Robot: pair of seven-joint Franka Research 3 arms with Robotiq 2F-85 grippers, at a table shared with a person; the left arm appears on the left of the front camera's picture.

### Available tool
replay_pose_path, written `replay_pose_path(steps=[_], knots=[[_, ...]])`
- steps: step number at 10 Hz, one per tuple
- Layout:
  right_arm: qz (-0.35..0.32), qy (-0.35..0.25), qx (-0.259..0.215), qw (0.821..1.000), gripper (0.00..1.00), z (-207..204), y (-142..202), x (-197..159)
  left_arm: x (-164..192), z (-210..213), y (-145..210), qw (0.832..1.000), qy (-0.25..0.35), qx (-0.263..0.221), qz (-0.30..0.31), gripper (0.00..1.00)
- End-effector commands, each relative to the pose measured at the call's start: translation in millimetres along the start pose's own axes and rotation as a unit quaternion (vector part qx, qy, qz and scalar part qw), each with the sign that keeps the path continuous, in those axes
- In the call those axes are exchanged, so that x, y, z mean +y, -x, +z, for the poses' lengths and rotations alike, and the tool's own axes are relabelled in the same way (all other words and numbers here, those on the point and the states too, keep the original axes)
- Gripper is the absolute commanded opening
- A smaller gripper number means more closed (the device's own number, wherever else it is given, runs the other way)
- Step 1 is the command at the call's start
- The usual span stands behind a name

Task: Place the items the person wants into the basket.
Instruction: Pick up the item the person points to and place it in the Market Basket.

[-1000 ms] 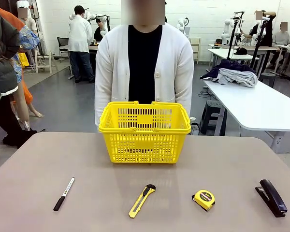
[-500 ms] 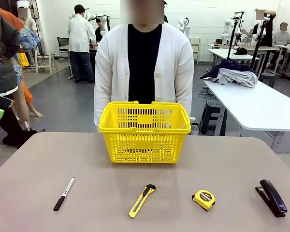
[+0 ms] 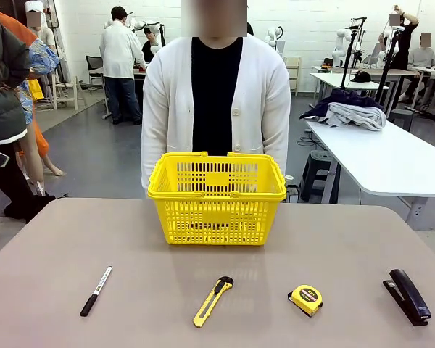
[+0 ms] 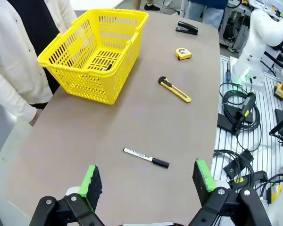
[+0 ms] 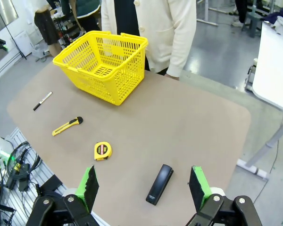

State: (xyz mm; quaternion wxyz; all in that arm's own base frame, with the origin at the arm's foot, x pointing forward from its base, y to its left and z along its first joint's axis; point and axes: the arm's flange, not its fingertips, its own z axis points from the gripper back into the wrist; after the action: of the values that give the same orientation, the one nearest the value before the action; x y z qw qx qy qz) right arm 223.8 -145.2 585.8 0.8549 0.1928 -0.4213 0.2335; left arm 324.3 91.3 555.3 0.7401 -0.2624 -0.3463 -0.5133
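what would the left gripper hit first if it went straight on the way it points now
Most likely the marker, or the table right beside it: the marker lies straight ahead between the fingers of the open left gripper, nothing nearer. Depth is unclear, so it may miss it.

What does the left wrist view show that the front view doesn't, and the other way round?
Left wrist view adds the left gripper, jaws wide open above the table, cables on the slatted metal bench, and a small dark thing inside the basket, too small to name. Front view adds a side table with clothes and people farther back. Shared: the person, basket, marker, utility knife, tape measure, stapler.
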Motion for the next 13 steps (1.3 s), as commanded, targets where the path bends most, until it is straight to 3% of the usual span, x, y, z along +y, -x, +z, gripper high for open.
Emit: replay_pose_path(steps=[1, 13], knots=[[0.0, -0.002, -0.003, 1.0, 1.0, -1.4, -0.6, -0.2, 1.7, -0.6, 2.3, 1.0, 0.001, 0.0, -0.001, 1.0], [0.0, -0.002, -0.003, 1.0, 1.0, -1.4, -0.6, -0.2, 1.7, -0.6, 2.3, 1.0, 0.001, 0.0, -0.001, 1.0]])
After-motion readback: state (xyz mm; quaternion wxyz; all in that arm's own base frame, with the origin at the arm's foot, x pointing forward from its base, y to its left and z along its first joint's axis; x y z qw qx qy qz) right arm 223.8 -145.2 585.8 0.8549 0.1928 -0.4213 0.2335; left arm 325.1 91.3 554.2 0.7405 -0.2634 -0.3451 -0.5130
